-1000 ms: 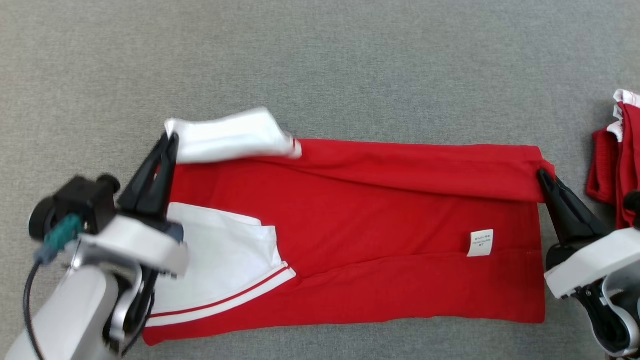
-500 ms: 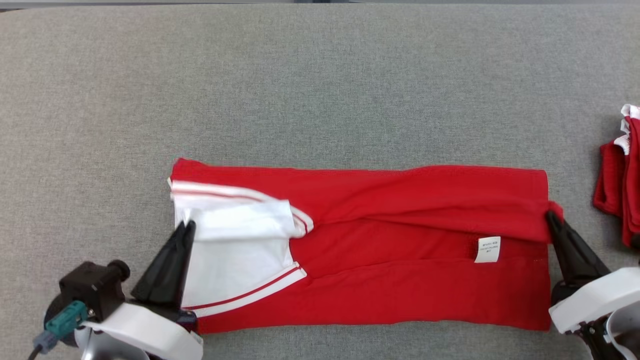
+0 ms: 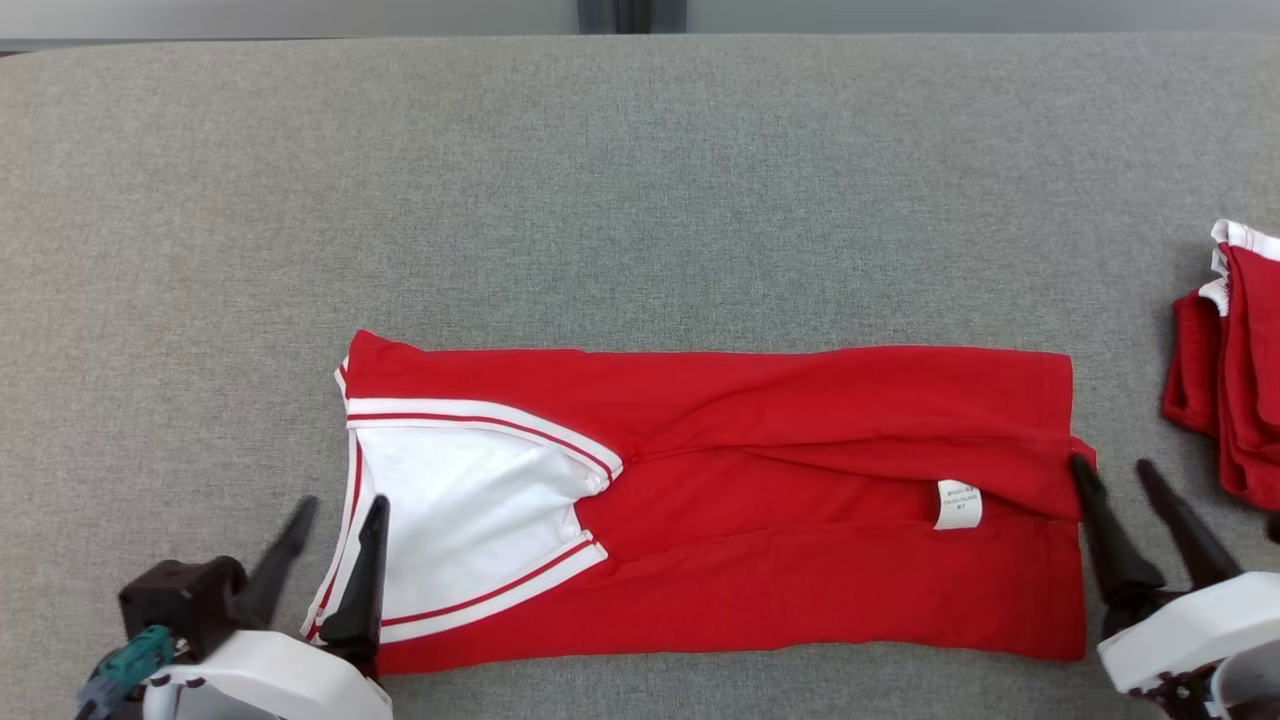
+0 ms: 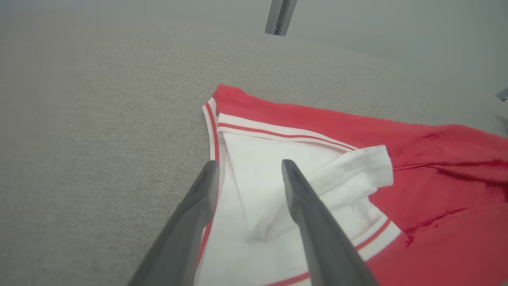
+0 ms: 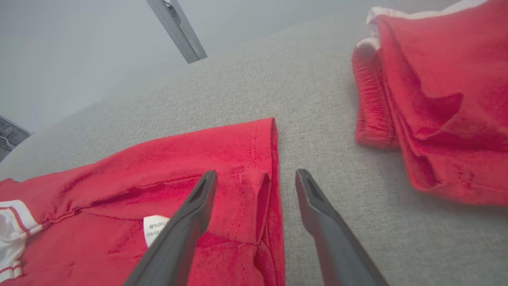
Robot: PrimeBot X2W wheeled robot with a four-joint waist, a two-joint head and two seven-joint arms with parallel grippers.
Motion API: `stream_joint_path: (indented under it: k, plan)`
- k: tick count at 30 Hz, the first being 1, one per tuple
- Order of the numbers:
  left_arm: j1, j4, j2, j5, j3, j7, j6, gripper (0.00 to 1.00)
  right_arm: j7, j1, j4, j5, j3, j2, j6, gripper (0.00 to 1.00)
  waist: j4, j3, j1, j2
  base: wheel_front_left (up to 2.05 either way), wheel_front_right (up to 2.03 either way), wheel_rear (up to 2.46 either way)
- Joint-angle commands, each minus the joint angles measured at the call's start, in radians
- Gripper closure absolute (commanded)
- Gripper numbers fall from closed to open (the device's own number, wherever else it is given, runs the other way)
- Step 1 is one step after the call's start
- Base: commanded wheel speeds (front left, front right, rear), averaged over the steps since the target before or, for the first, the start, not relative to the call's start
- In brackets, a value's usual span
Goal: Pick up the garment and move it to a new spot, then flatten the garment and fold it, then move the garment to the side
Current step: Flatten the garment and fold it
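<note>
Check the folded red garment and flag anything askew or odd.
The red garment is not folded squarely: its upper flap lies slanted, with a diagonal crease, and a small corner pokes past the right edge. The white care label is exposed. Nothing looks damaged.

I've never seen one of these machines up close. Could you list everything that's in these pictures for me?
garment: one, red with a white panel and red-striped white trim at its left end, folded into a long band, mid-table.
label: one, white, on the garment near its right end.
clothing pile: one, red with white trim, at the table's right edge.
table: one, grey fabric surface, under everything.
post: one, dark grey, beyond the table's far edge.
left gripper: one, dark fingers, open, straddling the garment's left edge.
right gripper: one, dark fingers, open, straddling the garment's right edge.
</note>
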Motion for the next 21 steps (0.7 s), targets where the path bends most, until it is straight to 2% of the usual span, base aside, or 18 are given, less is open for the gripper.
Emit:
stream_joint_path:
  k: [1,5,11,14,21]
  plan:
    - [-0.004,-0.001,0.001,0.01,0.012,-0.015,0.011,0.0,-0.015,0.006,-0.009,-0.011,-0.01,0.0,0.0,0.0,0.001,-0.002,0.0,0.0,0.0,0.0,0.0]
    - [-0.029,-0.006,-0.005,0.06,0.053,-0.083,0.068,0.0,-0.085,0.005,-0.071,-0.048,-0.065,0.035,0.0,0.0,-0.001,-0.015,0.0,0.0,0.0,0.0,0.0]
    - [-0.105,-0.01,-0.015,0.138,0.058,-0.151,0.096,0.0,-0.157,-0.036,-0.132,-0.141,-0.067,0.053,0.0,0.0,-0.003,-0.04,0.0,0.0,0.0,0.0,0.0]
    - [-0.152,0.01,-0.03,0.165,0.044,-0.17,0.085,0.0,-0.176,-0.055,-0.137,-0.186,-0.046,0.053,0.0,0.0,-0.003,-0.056,0.0,0.0,0.0,0.0,0.0]
    - [-0.209,0.151,-0.099,0.133,0.038,-0.218,0.031,0.0,-0.197,-0.052,-0.083,-0.253,0.002,0.055,0.0,0.0,-0.001,-0.105,0.0,0.0,0.0,0.0,0.0]
